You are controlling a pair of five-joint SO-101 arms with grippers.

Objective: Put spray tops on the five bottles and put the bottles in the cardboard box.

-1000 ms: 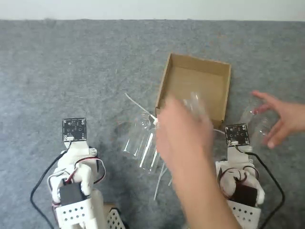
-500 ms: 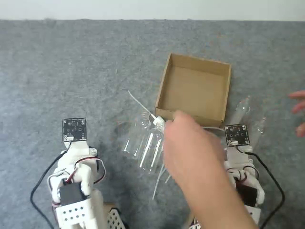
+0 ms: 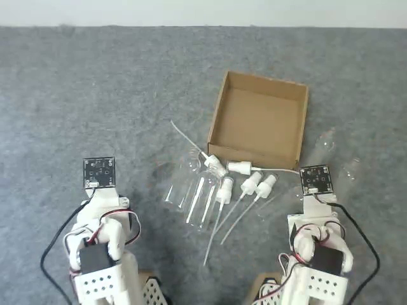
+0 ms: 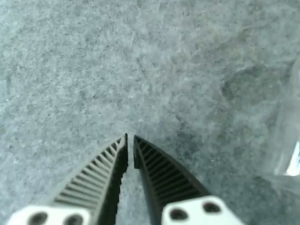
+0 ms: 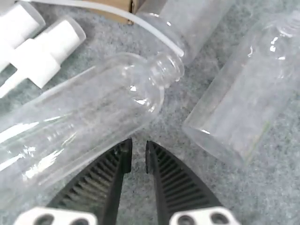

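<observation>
Nothing was capped or boxed yet, so I judged the step in hand to be the first pairing of a bottle with a top. My right claw (image 5: 138, 145) hung low over the grey mat (image 3: 95, 82), its jaws drawn narrow with nothing between them. It sat just beside the nearest bottle (image 5: 89, 112), which lay on its side with the open neck towards the cardboard box (image 3: 261, 117). My left claw (image 4: 130, 138) was likewise nearly closed and empty, over bare mat. To do the step well, I reckoned the right jaws should open wide and take that bottle around the body just below the neck, so it could not roll. The left could meanwhile fetch a spray top by its white head and feed the long tube in first. I counted five spray tops (image 3: 251, 183) fanned out in front of the box and one box. I made it five bottles (image 3: 191, 190), two on the left arm's side of the tops and three on the right's, though the clear plastic left that count unsure.
</observation>
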